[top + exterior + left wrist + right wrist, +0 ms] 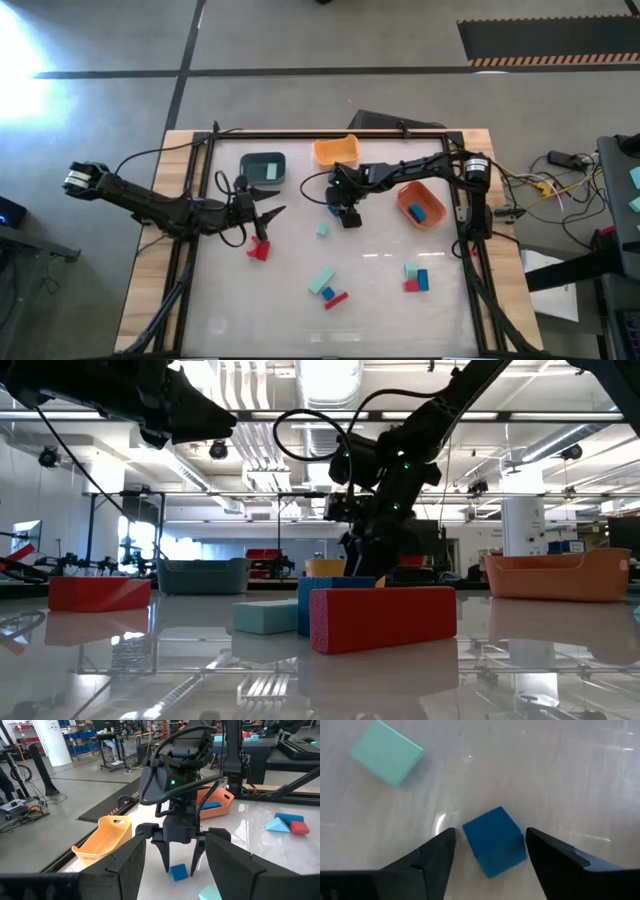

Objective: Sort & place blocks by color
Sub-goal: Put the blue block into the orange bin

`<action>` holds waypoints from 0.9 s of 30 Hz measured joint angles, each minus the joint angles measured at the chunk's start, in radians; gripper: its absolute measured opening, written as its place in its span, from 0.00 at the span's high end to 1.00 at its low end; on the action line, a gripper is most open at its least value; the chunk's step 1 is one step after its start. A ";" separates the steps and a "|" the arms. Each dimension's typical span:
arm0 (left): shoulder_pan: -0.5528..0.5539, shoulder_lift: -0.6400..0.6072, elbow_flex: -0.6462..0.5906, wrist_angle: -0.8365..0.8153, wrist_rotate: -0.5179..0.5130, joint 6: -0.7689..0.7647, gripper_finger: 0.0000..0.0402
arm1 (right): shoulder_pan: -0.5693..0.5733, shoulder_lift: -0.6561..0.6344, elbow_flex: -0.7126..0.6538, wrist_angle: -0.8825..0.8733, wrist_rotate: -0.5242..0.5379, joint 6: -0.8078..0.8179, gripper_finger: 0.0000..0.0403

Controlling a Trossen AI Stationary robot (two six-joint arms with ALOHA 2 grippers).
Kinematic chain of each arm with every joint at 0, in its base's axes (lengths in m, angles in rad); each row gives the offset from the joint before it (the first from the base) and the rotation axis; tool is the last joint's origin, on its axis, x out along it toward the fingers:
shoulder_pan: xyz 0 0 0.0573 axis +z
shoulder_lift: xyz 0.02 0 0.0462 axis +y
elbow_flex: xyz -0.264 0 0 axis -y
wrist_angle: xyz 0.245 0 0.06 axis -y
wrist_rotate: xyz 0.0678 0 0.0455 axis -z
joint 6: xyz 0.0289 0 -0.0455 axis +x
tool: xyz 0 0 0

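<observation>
My right gripper (347, 214) is open and points down at the table's middle, its fingers either side of a blue cube (495, 842) that sits flat on the table. A mint cube (386, 752) lies just in front of it. My left gripper (266, 216) is open and hovers left of centre, above a red block (260, 249), facing the right gripper. Mint, blue and red blocks (327, 287) lie near the front, and another such group (415, 278) lies to the right. One mint block is in the teal bin (263, 167), and a blue one is in the orange bin (421, 205).
The yellow-orange bin (336, 150) stands at the far edge, beside the teal bin. A black frame (205, 190) runs round the work area. Cables hang off both arms. In the low view a red bar (383, 618) lies closest to the near edge.
</observation>
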 joint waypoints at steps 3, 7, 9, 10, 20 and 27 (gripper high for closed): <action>0.000 0.000 0.000 0.001 0.000 -0.001 0.53 | 0.000 0.001 -0.001 0.011 0.001 0.005 0.48; 0.000 0.000 0.000 0.001 0.000 -0.003 0.53 | 0.002 -0.001 -0.002 0.030 0.005 0.016 0.59; 0.000 0.000 0.000 0.001 0.000 -0.005 0.53 | 0.003 -0.001 -0.002 0.045 0.014 0.033 0.65; 0.000 0.000 0.000 0.001 0.001 -0.006 0.53 | 0.003 -0.001 -0.002 0.045 0.014 0.042 0.68; 0.000 0.000 0.000 0.000 0.001 -0.007 0.53 | 0.003 -0.042 0.000 0.021 -0.002 0.134 0.70; 0.000 0.000 -0.001 -0.001 0.001 -0.007 0.53 | 0.012 -0.153 0.000 -0.082 0.017 0.245 0.69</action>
